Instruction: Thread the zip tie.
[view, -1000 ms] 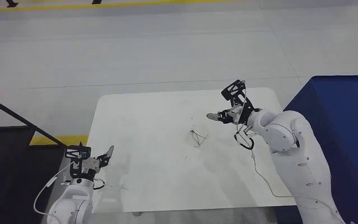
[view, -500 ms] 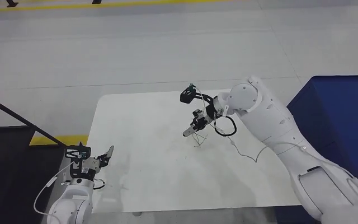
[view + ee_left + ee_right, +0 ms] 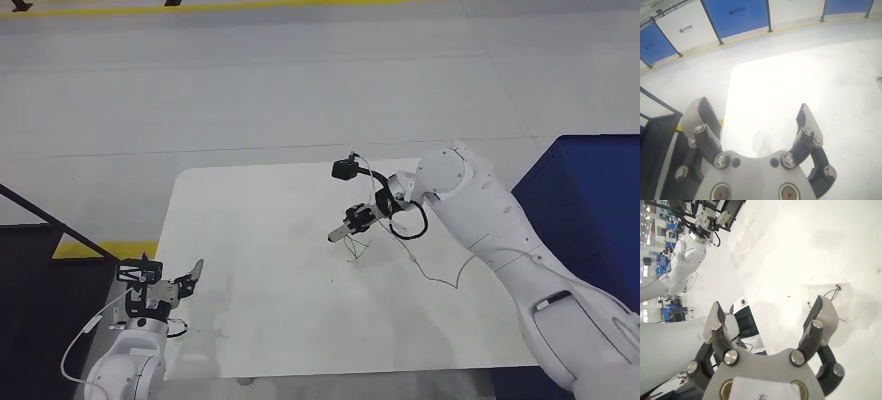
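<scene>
R gripper (image 3: 342,234) is wide open w/ nothing in it, just beside the zip tie (image 3: 354,246) near mid table (image 3: 250,310). L gripper (image 3: 188,277) is wide open too, by the table edge, well apart from the tie.

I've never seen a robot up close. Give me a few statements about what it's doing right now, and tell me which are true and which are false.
1. The right end effector is open. True.
2. The left end effector grips a zip tie. False: it is open and empty.
3. The zip ties lie loose close to the right end effector. True.
4. The left end effector is over the middle of the table. False: it is at the table's edge, far from the zip ties.
</scene>
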You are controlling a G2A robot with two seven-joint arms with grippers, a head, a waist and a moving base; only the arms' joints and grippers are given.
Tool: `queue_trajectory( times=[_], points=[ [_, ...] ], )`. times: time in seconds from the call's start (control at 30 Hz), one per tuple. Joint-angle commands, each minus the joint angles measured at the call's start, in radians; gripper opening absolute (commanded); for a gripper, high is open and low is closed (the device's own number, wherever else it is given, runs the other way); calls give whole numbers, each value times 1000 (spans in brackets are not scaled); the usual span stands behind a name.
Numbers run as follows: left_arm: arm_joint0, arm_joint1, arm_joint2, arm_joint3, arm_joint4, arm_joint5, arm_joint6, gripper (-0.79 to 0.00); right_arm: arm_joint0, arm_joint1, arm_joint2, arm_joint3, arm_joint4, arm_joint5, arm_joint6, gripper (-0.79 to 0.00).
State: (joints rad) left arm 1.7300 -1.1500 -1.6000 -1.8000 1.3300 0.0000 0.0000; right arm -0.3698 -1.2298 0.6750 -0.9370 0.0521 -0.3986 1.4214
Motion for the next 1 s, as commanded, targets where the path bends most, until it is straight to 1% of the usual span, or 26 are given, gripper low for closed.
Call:
queue_trajectory(
  times=[0.0,0.03,0.07,0.1,0.17,0.23,0.27,0.43,0.53,0.57,0.67,0.77,0.83,0.97],
  points=[
    [0,0,0,0,0,0,0,0,22,-13,-48,30,-27,-13,-13,-428],
    [0,0,0,0,0,0,0,0,28,-21,-74,41,-28,-16,-16,-496],
    [0,0,0,0,0,0,0,0,36,-28,-103,55,-38,-16,-16,-517],
    [0,0,0,0,0,0,0,0,46,-36,-131,71,-55,-17,-17,-557],
    [0,0,0,0,0,0,0,0,65,-53,-180,111,-95,-22,-22,-579],
    [0,0,0,0,0,0,0,0,75,-72,-217,146,-116,-33,-33,-573],
    [0,0,0,0,0,0,0,0,79,-81,-233,160,-116,-37,-37,-588],
    [0,0,0,0,0,0,0,0,104,-119,-291,231,-143,-60,-60,-576],
    [0,0,0,0,0,0,0,0,115,-139,-315,269,-163,-71,-73,-585],
    [0,0,0,0,0,0,0,0,120,-146,-321,282,-181,-71,-85,-600],
    [0,0,0,0,0,0,0,0,128,-169,-348,299,-259,-42,-141,-613],
    [0,0,0,0,0,0,0,0,136,-190,-374,311,-344,25,-185,-579],
    [0,0,0,0,0,0,0,0,134,-203,-384,312,-369,50,-195,-563],
    [0,0,0,0,0,0,0,0,131,-225,-393,325,-390,63,-196,-551]
  ],
)
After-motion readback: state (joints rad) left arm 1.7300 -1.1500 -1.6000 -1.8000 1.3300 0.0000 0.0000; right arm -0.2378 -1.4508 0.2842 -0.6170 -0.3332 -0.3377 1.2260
